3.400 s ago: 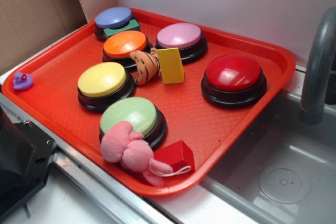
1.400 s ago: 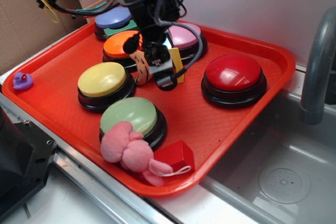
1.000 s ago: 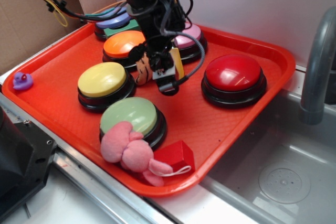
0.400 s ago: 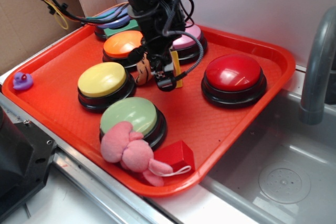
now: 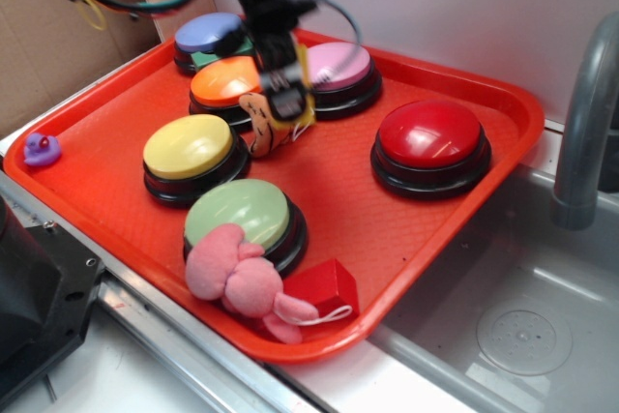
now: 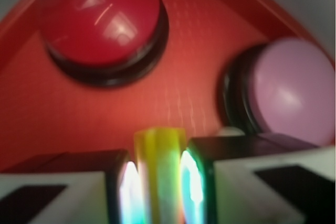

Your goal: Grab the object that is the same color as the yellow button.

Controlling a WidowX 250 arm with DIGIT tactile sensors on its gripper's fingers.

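The object, a small yellow block [image 6: 159, 171], is pinched between my two fingers in the wrist view, and my gripper [image 6: 157, 182] is shut on it. In the exterior view my gripper [image 5: 288, 108] hangs above the tray between the orange button [image 5: 227, 81] and the lilac button [image 5: 331, 65], with a sliver of yellow showing at its tip. The block is off the tray floor. The yellow button [image 5: 189, 145] sits on its black base, left and forward of my gripper.
On the red tray [image 5: 87, 171] are a striped plush tiger [image 5: 263, 132] just below my gripper, a red button [image 5: 430, 137], a pale green button [image 5: 237, 212], a pink plush [image 5: 237, 278], a red block [image 5: 324, 287] and a blue button [image 5: 210, 33]. A grey faucet [image 5: 585, 123] stands at right.
My gripper came down over the yellow block beside the tiger, shut on it, and has risen and shifted slightly left. The block has left its spot on the tray.
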